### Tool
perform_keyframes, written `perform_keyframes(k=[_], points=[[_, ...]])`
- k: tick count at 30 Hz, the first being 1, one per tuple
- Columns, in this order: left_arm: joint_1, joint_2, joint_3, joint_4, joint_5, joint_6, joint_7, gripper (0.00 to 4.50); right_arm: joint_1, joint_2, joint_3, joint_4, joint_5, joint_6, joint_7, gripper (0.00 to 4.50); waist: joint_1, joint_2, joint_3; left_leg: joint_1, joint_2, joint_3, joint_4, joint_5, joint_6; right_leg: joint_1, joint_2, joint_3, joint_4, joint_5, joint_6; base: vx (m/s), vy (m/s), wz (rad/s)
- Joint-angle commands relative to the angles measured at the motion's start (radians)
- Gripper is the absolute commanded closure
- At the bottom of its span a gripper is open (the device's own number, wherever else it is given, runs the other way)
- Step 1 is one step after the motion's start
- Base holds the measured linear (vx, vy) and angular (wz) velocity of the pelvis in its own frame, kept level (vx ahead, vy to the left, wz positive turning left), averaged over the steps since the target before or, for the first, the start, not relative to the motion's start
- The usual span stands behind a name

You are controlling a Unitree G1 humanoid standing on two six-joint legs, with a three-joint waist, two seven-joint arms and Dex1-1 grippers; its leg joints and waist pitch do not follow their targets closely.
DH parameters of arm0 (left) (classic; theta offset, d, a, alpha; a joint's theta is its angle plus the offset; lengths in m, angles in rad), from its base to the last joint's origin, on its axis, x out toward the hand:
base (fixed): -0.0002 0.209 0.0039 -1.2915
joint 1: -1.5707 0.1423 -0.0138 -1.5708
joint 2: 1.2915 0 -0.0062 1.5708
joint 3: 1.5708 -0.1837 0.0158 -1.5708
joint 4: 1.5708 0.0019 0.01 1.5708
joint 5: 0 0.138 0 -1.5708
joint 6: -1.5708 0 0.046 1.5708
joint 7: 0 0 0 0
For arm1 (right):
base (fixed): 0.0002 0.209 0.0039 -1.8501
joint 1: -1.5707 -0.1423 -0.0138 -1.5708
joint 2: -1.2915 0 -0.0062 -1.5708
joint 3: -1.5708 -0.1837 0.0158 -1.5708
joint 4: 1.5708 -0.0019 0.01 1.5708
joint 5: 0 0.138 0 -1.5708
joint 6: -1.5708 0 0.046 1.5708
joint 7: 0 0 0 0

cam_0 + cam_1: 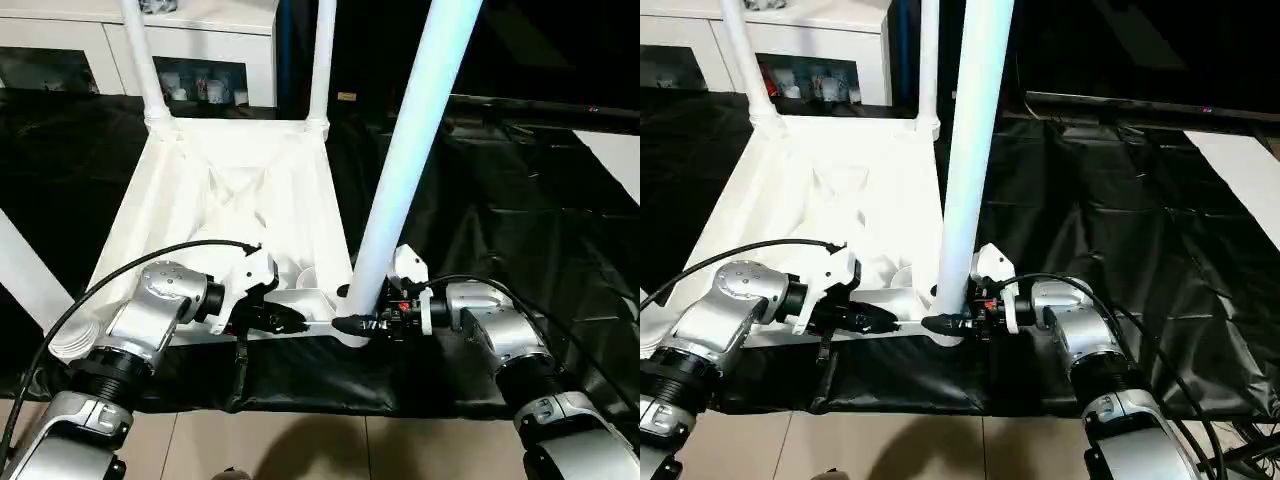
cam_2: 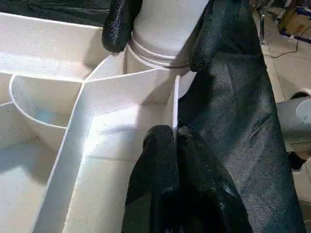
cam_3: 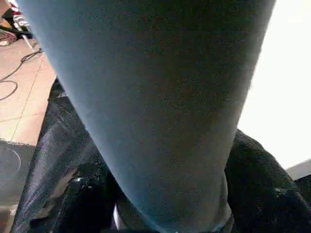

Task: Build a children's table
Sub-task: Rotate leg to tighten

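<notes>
The white children's table top (image 1: 200,200) lies upside down on the black-covered work table (image 1: 520,220). Two white legs (image 1: 145,60) (image 1: 322,60) stand in its far corner sockets. A third leg (image 1: 410,150) stands upright in the near right corner socket, and my right gripper (image 1: 350,310) is shut around its base, a black finger (image 2: 116,24) on each side. My left gripper (image 1: 290,320) is shut on the thin near rim (image 2: 172,121) of the table top, just left of that socket. A fourth leg (image 1: 25,270) stands upright in the near left corner socket.
A white cabinet (image 1: 200,40) with cups on its shelves stands behind the work table. The work table's front edge (image 1: 330,405) runs just under my forearms, with tiled floor (image 1: 300,445) below. A white surface (image 1: 620,160) shows at the far right.
</notes>
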Motion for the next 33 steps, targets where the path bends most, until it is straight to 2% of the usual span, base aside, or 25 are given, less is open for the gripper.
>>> perform_keyframes(k=[1,2,3,4,5,6,7,8,11,13,14,15,16,17,18,19,21,22,25,26,27,28,30,31,33], points=[[-0.023,-0.065,0.021,-0.006,0.019,0.030,0.183,4.50,0.003,0.115,0.049,0.043,-0.021,-0.009,-0.095,1.90,-0.004,0.003,-0.054,-0.006,0.031,0.000,-0.062,-0.197,0.031,0.047,-0.075,0.057,-0.068,-0.311,-0.170,0.000,0.000,0.00],[-0.023,-0.065,0.021,-0.006,0.019,0.030,0.183,4.50,0.003,0.115,0.049,0.043,-0.021,-0.009,-0.095,1.90,-0.008,0.004,-0.052,-0.003,0.027,-0.004,-0.064,-0.229,0.018,0.047,-0.076,0.054,-0.077,-0.375,-0.154,0.000,0.000,0.00],[-0.015,-0.087,0.028,-0.021,0.023,0.047,0.232,4.50,-0.011,0.147,0.021,0.077,-0.027,-0.009,-0.203,1.91,-0.011,0.003,-0.050,-0.001,0.027,-0.005,-0.065,-0.256,0.015,0.046,-0.076,0.054,-0.083,-0.424,-0.136,0.000,0.000,0.00],[0.017,-0.127,0.029,-0.070,0.033,0.081,0.302,4.50,-0.034,0.208,-0.021,0.128,-0.028,-0.003,-0.377,1.91,-0.017,0.004,-0.046,0.000,0.030,-0.009,-0.069,-0.277,-0.003,0.041,-0.079,0.056,-0.083,-0.457,-0.128,0.000,0.000,0.00],[0.017,-0.127,0.029,-0.070,0.033,0.082,0.303,4.50,-0.034,0.209,-0.022,0.129,-0.028,-0.003,-0.379,1.91,-0.017,0.004,-0.046,0.000,0.030,-0.009,-0.069,-0.277,-0.003,0.041,-0.079,0.056,-0.083,-0.457,-0.128,0.000,0.000,0.00],[0.033,-0.146,0.029,-0.095,0.040,0.102,0.337,4.50,-0.042,0.235,-0.037,0.149,-0.026,0.004,-0.445,1.91,-0.032,0.005,-0.046,-0.004,0.027,-0.017,-0.071,-0.315,-0.021,0.047,-0.082,0.047,-0.092,-0.544,-0.095,0.000,0.000,0.00],[0.043,-0.157,0.030,-0.111,0.043,0.115,0.359,4.50,-0.047,0.251,-0.046,0.159,-0.025,0.009,-0.485,1.91,-0.041,0.004,-0.046,-0.007,0.025,-0.019,-0.071,-0.323,-0.019,0.048,-0.081,0.046,-0.097,-0.561,-0.078,0.000,0.000,0.00],[0.051,-0.169,0.032,-0.127,0.045,0.130,0.378,4.50,-0.050,0.267,-0.049,0.164,-0.027,0.010,-0.520,1.91,-0.043,0.004,-0.047,-0.006,0.023,-0.019,-0.071,-0.328,-0.014,0.047,-0.079,0.045,-0.100,-0.567,-0.073,0.000,0.000,0.00],[0.072,-0.216,0.034,-0.176,0.066,0.178,0.461,4.50,-0.058,0.325,-0.059,0.177,-0.033,0.010,-0.616,1.91,-0.055,0.004,-0.048,0.001,0.022,-0.013,-0.068,-0.338,0.004,0.036,-0.073,0.049,-0.101,-0.521,-0.092,0.000,0.000,0.00],[0.076,-0.234,0.029,-0.193,0.073,0.190,0.487,4.50,-0.061,0.340,-0.054,0.184,-0.047,-0.013,-0.639,1.91,-0.054,0.008,-0.048,0.002,0.023,-0.013,-0.068,-0.339,0.009,0.034,-0.072,0.050,-0.100,-0.504,-0.099,0.000,0.000,0.00],[0.076,-0.235,0.029,-0.193,0.073,0.190,0.487,4.50,-0.061,0.340,-0.053,0.185,-0.048,-0.014,-0.641,1.91,-0.055,0.007,-0.047,0.001,0.023,-0.013,-0.069,-0.340,0.010,0.035,-0.071,0.050,-0.100,-0.499,-0.100,0.000,0.000,0.00],[0.078,-0.240,0.025,-0.200,0.070,0.190,0.485,4.50,-0.063,0.340,-0.054,0.187,-0.054,-0.027,-0.652,1.91,-0.053,0.012,-0.048,0.001,0.022,-0.013,-0.068,-0.339,0.011,0.035,-0.071,0.050,-0.099,-0.489,-0.101,0.000,0.000,0.00],[0.082,-0.243,0.016,-0.211,0.071,0.193,0.480,4.50,-0.071,0.345,-0.077,0.197,-0.045,-0.038,-0.661,1.35,-0.054,0.014,-0.051,-0.003,0.023,-0.012,-0.068,-0.325,0.014,0.039,-0.070,0.053,-0.094,-0.440,-0.114,0.000,0.000,0.00],[0.082,-0.243,0.016,-0.211,0.071,0.192,0.479,4.50,-0.071,0.344,-0.078,0.196,-0.044,-0.038,-0.661,1.21,-0.055,0.012,-0.051,-0.004,0.022,-0.011,-0.069,-0.319,0.015,0.039,-0.069,0.053,-0.093,-0.426,-0.118,0.000,0.000,0.00],[0.079,-0.237,0.010,-0.205,0.071,0.180,0.465,4.50,-0.075,0.336,-0.088,0.192,-0.040,-0.040,-0.656,1.19,-0.054,0.020,-0.053,-0.004,0.022,-0.011,-0.069,-0.312,0.015,0.040,-0.067,0.054,-0.089,-0.395,-0.130,0.000,0.000,0.00],[0.079,-0.231,0.007,-0.203,0.072,0.171,0.460,4.50,-0.074,0.329,-0.081,0.187,-0.045,-0.046,-0.653,1.08,-0.056,0.020,-0.053,-0.006,0.023,-0.011,-0.069,-0.308,0.016,0.042,-0.066,0.053,-0.086,-0.369,-0.139,0.000,0.000,0.00],[0.077,-0.224,0.004,-0.199,0.070,0.157,0.449,4.50,-0.072,0.318,-0.076,0.178,-0.050,-0.053,-0.650,0.92,-0.056,0.018,-0.054,-0.006,0.022,-0.009,-0.068,-0.301,0.018,0.043,-0.066,0.054,-0.085,-0.350,-0.146,0.000,0.000,0.00],[0.076,-0.209,-0.001,-0.195,0.072,0.137,0.432,4.50,-0.062,0.298,-0.069,0.152,-0.050,-0.056,-0.627,0.72,-0.055,0.018,-0.054,-0.007,0.022,-0.008,-0.067,-0.284,0.023,0.046,-0.065,0.054,-0.082,-0.329,-0.154,0.000,0.000,0.00],[0.076,-0.184,-0.008,-0.190,0.074,0.105,0.400,4.50,-0.037,0.257,-0.058,0.097,-0.041,-0.054,-0.575,0.72,-0.051,0.017,-0.056,-0.009,0.023,-0.005,-0.065,-0.247,0.037,0.049,-0.066,0.056,-0.077,-0.285,-0.161,0.000,0.000,0.00],[0.072,-0.162,-0.006,-0.181,0.077,0.086,0.381,4.50,-0.003,0.211,-0.054,0.028,-0.020,-0.045,-0.507,0.72,-0.050,0.012,-0.057,-0.010,0.023,-0.005,-0.064,-0.235,0.041,0.051,-0.065,0.056,-0.075,-0.271,-0.163,0.000,0.000,0.00],[0.069,-0.147,-0.003,-0.175,0.073,0.076,0.360,4.50,0.024,0.175,-0.054,-0.020,-0.005,-0.034,-0.455,0.72,-0.044,0.015,-0.058,-0.009,0.024,-0.004,-0.063,-0.218,0.050,0.052,-0.065,0.056,-0.073,-0.243,-0.166,0.000,0.000,0.00],[0.069,-0.145,-0.002,-0.175,0.072,0.076,0.358,4.50,0.026,0.173,-0.054,-0.023,-0.004,-0.033,-0.451,0.72,-0.043,0.012,-0.057,-0.008,0.023,-0.002,-0.063,-0.212,0.057,0.051,-0.063,0.057,-0.074,-0.232,-0.167,0.000,0.000,0.00],[0.065,-0.120,-0.001,-0.166,0.073,0.055,0.332,4.50,0.065,0.122,-0.049,-0.085,0.009,-0.032,-0.382,0.72,-0.031,0.014,-0.059,-0.007,0.025,-0.001,-0.059,-0.185,0.065,0.053,-0.065,0.057,-0.066,-0.193,-0.181,0.000,0.000,0.00],[0.065,-0.112,-0.001,-0.165,0.073,0.049,0.324,4.50,0.075,0.108,-0.048,-0.101,0.013,-0.031,-0.364,0.72,-0.030,0.013,-0.057,-0.009,0.025,0.000,-0.061,-0.183,0.067,0.053,-0.063,0.057,-0.067,-0.190,-0.182,0.000,0.000,0.00],[0.072,-0.066,-0.007,-0.158,0.072,0.018,0.266,4.50,0.130,0.029,-0.037,-0.185,0.032,-0.017,-0.272,0.72,-0.022,0.012,-0.058,-0.006,0.025,0.001,-0.059,-0.184,0.071,0.055,-0.062,0.057,-0.066,-0.188,-0.173,0.000,0.000,0.00]])
